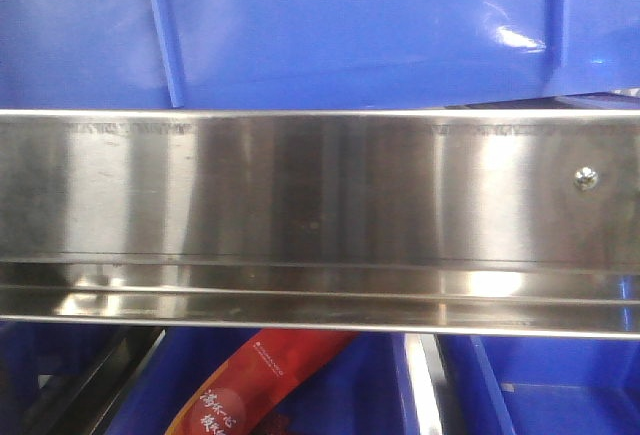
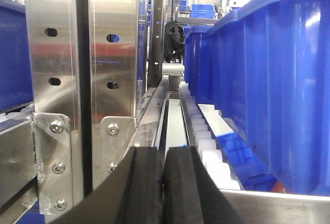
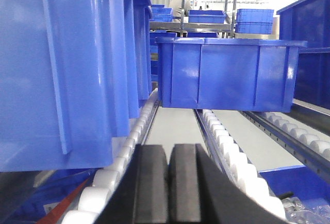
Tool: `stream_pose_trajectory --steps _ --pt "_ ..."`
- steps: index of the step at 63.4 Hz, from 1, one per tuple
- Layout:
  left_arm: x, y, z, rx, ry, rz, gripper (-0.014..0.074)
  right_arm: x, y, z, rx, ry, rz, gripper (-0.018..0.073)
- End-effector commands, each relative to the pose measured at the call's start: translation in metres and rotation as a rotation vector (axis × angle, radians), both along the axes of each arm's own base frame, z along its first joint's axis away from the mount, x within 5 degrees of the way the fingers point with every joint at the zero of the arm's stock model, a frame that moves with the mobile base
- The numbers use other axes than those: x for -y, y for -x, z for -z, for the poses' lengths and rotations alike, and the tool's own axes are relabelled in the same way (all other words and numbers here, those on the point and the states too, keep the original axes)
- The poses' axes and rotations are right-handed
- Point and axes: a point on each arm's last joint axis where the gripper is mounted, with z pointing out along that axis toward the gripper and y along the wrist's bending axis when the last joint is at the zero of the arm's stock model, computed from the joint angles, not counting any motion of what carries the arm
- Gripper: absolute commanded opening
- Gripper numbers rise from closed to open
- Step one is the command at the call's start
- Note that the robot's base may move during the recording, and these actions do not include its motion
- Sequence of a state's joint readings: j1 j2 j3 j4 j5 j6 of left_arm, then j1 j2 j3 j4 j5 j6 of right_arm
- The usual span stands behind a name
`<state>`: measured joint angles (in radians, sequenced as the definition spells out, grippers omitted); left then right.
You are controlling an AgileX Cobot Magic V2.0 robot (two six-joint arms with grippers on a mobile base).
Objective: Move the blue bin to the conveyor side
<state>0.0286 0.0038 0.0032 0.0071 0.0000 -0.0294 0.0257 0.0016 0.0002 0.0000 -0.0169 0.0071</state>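
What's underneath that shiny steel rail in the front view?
Below the steel rail sit blue crates; one holds a red printed packet. The rail hides the crates' upper parts and the packet's top.

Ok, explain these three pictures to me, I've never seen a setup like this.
This is a two-armed robot at a roller rack. The front camera looks straight at a shiny steel rail, with a blue bin above it and a red packet in a crate below. The other two cameras sit on the wrists. The left one shows the left claw, its black pads pressed together, holding nothing, beside white rollers. The right one shows the right claw, also closed and empty, facing another bin resting on the rollers.
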Motion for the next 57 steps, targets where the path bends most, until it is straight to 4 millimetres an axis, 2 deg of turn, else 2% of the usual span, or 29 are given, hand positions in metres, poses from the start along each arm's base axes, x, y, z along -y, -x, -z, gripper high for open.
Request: stream_pose_trajectory --steps 1,57 --pt "0.0002 0.0006 -0.0029 0.024 -0.005 0.004 0.0004 0.0001 0.0004 -0.002 0.022 0.007 0.003 -0.009" --pt "0.0002 0.0006 -0.0029 0.024 -0.005 0.004 0.0004 0.0001 0.0004 -0.002 0.022 0.007 0.003 -0.009"
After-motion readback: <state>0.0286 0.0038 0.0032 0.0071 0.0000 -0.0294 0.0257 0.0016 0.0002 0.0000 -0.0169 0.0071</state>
